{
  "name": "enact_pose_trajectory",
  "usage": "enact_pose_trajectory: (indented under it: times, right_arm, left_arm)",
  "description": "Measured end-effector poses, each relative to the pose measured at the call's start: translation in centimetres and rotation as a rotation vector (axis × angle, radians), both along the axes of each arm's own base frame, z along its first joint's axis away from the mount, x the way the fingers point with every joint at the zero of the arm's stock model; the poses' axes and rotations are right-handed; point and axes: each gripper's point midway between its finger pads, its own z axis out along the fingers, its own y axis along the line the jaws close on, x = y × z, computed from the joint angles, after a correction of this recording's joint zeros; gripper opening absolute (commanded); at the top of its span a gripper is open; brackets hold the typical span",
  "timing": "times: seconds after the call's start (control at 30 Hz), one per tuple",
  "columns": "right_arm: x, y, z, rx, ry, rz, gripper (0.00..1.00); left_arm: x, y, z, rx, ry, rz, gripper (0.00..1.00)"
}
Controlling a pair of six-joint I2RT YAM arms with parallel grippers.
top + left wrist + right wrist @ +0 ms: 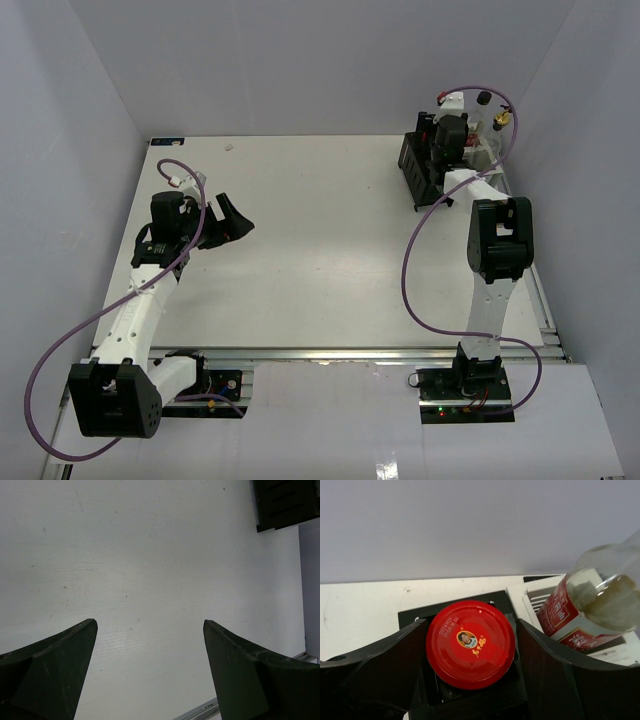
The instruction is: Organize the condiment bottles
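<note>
My right gripper [471, 624] straddles the dark jar with red lid [470, 644], one finger on each side of the lid. I cannot tell whether they pinch it or only flank it. The jar seems seated in the black rack [412, 615], so I judge any move should be straight and untilted. Just beyond, the red-labelled bottle [570, 614] crowds my right finger, and I should stay clear of it. My left gripper [150, 630] hangs wide over the table [150, 555].

One jar [470, 644], two bottles [484, 98] [500, 121], two racks [412, 165]
</note>
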Motion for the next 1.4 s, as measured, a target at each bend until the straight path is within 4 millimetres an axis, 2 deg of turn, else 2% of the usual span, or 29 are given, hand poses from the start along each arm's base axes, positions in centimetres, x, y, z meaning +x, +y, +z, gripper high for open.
enact_pose_trajectory:
  times: [0.17, 0.4, 0.53, 0.67, 0.77, 0.87, 1.0, 1.1, 1.17, 1.23, 1.3, 1.4]
  right_arm:
    - [0.7, -0.3, 2.5, 0.000, -0.073, -0.015, 0.81]
    - [1.0, -0.2, 3.6, 0.002, -0.088, -0.005, 0.88]
    - [1.3, 0.3, 4.7, 0.008, -0.081, 0.015, 0.97]
    - [0.7, 2.1, 6.8, 0.053, -0.048, 0.079, 0.90]
    - [-0.7, 4.8, 9.2, 0.122, -0.013, 0.171, 0.90]
    - [-3.3, 8.1, 11.3, 0.176, 0.030, 0.259, 0.90]
    - [-9.3, 14.6, 11.6, 0.230, 0.119, 0.378, 0.90]
    - [-15.2, 19.9, 8.8, 0.240, 0.234, 0.469, 0.90]
    - [-19.1, 22.4, 6.3, 0.252, 0.324, 0.521, 0.90]
    - [-22.2, 22.7, 3.6, 0.271, 0.416, 0.533, 0.90]
    - [-24.5, 21.8, 1.4, 0.297, 0.481, 0.520, 0.90]
    - [-28.1, 19.7, -1.0, 0.336, 0.542, 0.503, 0.90]
  left_arm:
    - [0.0, 0.0, 0.0, 0.000, -0.001, 0.000, 0.98]
    - [0.0, 0.0, 0.0, 0.001, 0.003, 0.000, 0.98]
    - [0.3, 0.0, 1.0, 0.002, -0.013, 0.002, 0.98]
    - [0.9, 0.1, 2.5, 0.009, -0.055, -0.001, 0.98]
    - [1.4, 0.1, 3.0, 0.012, -0.086, -0.003, 0.98]
    - [1.6, -0.1, 3.1, 0.001, -0.100, -0.011, 0.98]
    - [1.6, -0.9, 2.8, -0.006, -0.093, -0.026, 0.98]
    - [0.9, -2.5, 3.4, 0.012, -0.123, -0.058, 0.98]
    - [-0.2, -4.1, 4.0, 0.018, -0.155, -0.097, 0.98]
    - [-1.2, -5.5, 4.3, 0.016, -0.174, -0.137, 0.98]
    - [-1.9, -6.6, 4.0, 0.014, -0.176, -0.164, 0.98]
    - [-2.9, -7.5, 1.8, 0.009, -0.141, -0.182, 0.98]
